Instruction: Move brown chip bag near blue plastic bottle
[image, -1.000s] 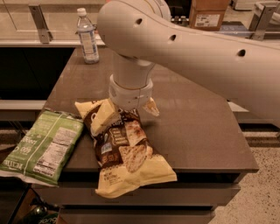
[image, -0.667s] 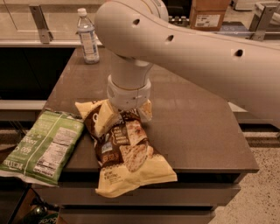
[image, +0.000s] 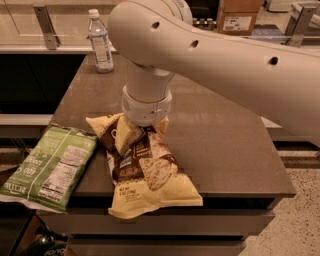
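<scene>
The brown chip bag lies flat at the table's front edge, its dark panel up and its pale yellow bottom hanging over the edge. My gripper is at the bag's upper end, straight below the white wrist, which hides most of it. The blue plastic bottle stands upright at the table's far left corner, well apart from the bag.
A green chip bag with a white label lies at the front left, partly off the dark table. My large white arm crosses the upper right. A cardboard box sits behind the table.
The wrist has come down slightly and a touch left onto the brown bag's upper end. The bag, bottle and green bag have hardly moved.
</scene>
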